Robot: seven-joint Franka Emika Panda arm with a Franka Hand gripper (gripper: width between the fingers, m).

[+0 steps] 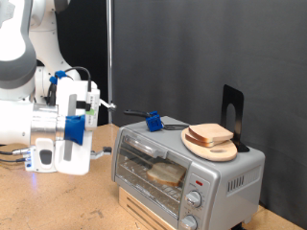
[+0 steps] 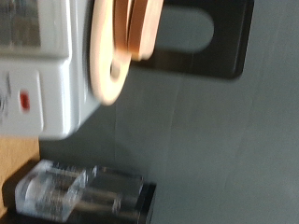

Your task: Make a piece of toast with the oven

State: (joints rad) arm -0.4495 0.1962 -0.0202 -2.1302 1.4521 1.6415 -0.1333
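Note:
The silver-grey toaster oven (image 1: 187, 177) stands at the exterior view's lower right, its glass door (image 1: 153, 165) apparently shut, with knobs (image 1: 195, 199) and a red mark at its right. Two slices of toast (image 1: 213, 133) lie stacked on a round wooden plate (image 1: 200, 145) on top of the oven. My gripper (image 1: 104, 103) hangs in the air to the exterior view's left of the oven, level with its top, touching nothing and holding nothing. The wrist view shows the oven's side (image 2: 37, 65), the plate (image 2: 110, 56), the toast's edge (image 2: 143, 28) and a fingertip (image 2: 51, 191).
A black stand (image 1: 232, 110) rises behind the plate; it also shows in the wrist view (image 2: 201, 42). A blue-and-black object (image 1: 152, 120) lies on the oven top near its left edge. A pale rounded shape (image 1: 166, 173) shows behind the glass. The oven sits on a wooden table (image 1: 58, 206).

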